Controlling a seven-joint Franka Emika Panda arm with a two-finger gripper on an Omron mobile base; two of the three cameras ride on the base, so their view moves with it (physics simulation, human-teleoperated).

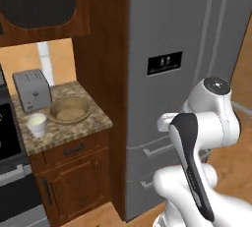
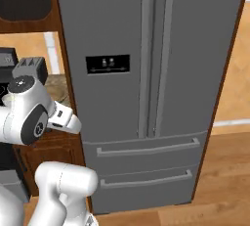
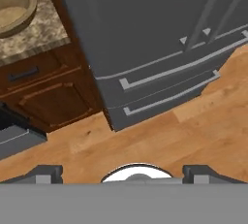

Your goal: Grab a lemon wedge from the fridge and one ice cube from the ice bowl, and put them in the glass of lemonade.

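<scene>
Grey steel is facing the robot: the fridge (image 2: 156, 73) is standing shut, both upper doors closed, its long handles (image 2: 155, 58) running side by side down the middle and its black dispenser panel (image 2: 108, 64) sitting on the left door. Two drawers (image 2: 146, 164) below are also sitting closed. To the left of the fridge, past a dark wood panel, a speckled stone counter (image 1: 74, 125) is carrying three items: a toaster (image 1: 32, 90) at the far side, the tan ice bowl (image 1: 69, 109) just to its right and nearer, and the glass of lemonade (image 1: 37, 124) near the front edge, just left of the bowl and apart from it. What the bowl is holding cannot be made out. The lemon wedge is presumably lying behind the closed doors. The arm (image 1: 197, 142) is folding up in front of the lower fridge. In the hand view the gripper (image 3: 123, 173) is pointing down at the wood floor (image 3: 160, 140) before the drawers, its fingers (image 3: 48, 173) standing wide apart and holding nothing.
</scene>
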